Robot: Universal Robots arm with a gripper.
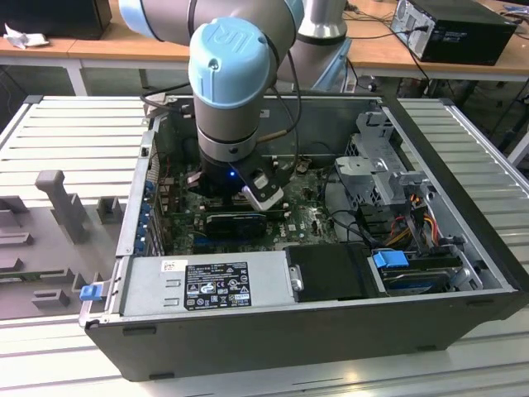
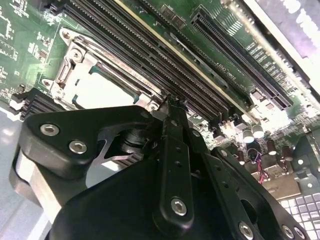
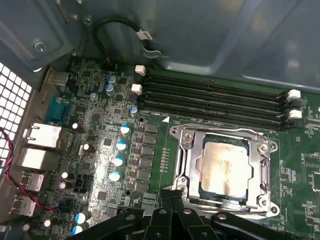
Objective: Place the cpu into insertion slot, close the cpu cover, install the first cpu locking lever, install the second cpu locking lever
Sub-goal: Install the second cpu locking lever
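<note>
The cpu [image 3: 222,165] lies flat in the insertion slot [image 3: 201,186], its pale metallic top showing through the opening of the cpu cover [image 3: 257,167]. The silvery cover is down over the chip. In the second wrist view the cpu [image 2: 100,92] and the cover [image 2: 75,62] sit just beyond my gripper [image 2: 171,102]. The black fingers [image 3: 172,197] are pressed together, shut, with their tips at the socket's near edge by one corner. Whether they touch a lever there is hidden. My arm's wrist [image 1: 231,83] reaches down into the open computer case.
Long black memory slots [image 3: 215,97] run beside the socket. Capacitors [image 3: 117,160] and rear ports [image 3: 37,150] stand on the green board. The case holds a grey power supply [image 1: 207,281], a drive cage [image 1: 380,165] and loose cables [image 1: 413,215]; its walls close in around the arm.
</note>
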